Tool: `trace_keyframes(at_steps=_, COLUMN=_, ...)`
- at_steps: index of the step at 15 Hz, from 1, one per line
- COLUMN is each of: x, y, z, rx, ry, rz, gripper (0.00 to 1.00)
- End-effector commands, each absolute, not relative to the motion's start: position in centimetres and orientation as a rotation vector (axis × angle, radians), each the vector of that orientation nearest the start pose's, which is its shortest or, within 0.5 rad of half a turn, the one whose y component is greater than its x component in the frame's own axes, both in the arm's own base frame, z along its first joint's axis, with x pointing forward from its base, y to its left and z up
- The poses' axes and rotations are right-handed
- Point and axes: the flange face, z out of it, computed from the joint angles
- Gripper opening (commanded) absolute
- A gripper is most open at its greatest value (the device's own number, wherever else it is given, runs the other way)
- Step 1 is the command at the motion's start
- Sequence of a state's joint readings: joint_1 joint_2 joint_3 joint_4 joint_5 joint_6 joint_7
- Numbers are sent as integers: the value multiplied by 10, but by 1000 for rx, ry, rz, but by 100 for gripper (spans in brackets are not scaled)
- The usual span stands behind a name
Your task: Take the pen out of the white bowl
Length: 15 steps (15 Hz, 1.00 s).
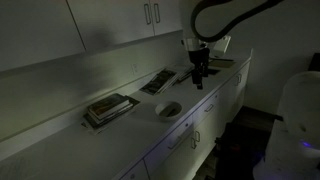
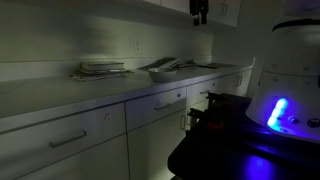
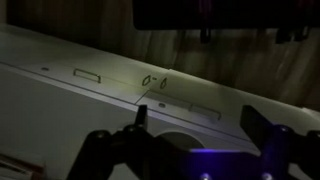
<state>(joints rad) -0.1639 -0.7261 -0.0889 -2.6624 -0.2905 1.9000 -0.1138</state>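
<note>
The scene is very dark. The white bowl stands near the front edge of the counter, and its inside is in shadow. I cannot make out the pen in any view. My gripper hangs well above the counter, behind and to the right of the bowl, and it also shows at the top of an exterior view. In the wrist view the two jaws stand apart with nothing between them. A pale rounded shape below them may be the bowl's rim.
Several flat books or trays lie on the counter, some left of the bowl and some behind it. Wall cabinets hang above. Drawer fronts with handles line the counter's front. A machine with a blue light stands nearby.
</note>
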Motion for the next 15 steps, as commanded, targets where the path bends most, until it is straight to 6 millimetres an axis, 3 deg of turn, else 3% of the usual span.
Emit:
trace_keyframes(at_steps=1, x=310, y=-102, z=455, rx=-3344, ry=27, rz=121, gripper=100)
trace_keyframes(at_steps=5, x=310, y=-102, z=455, rx=-3344, ry=27, rz=121, gripper=100)
trace_keyframes(at_steps=6, x=316, y=-102, z=453, rx=-3362, ry=267, rz=95, gripper=100)
trace_keyframes(at_steps=7, x=325, y=-102, z=450, rx=-3343, ry=343, rz=71, gripper=100)
trace_keyframes(at_steps=11, x=373, y=-113, z=419, rx=-3250, ry=704, rz=-7, gripper=100)
trace_keyframes(at_steps=15, x=431, y=-139, z=384, rx=-3133, ry=1036, rz=-35, gripper=100)
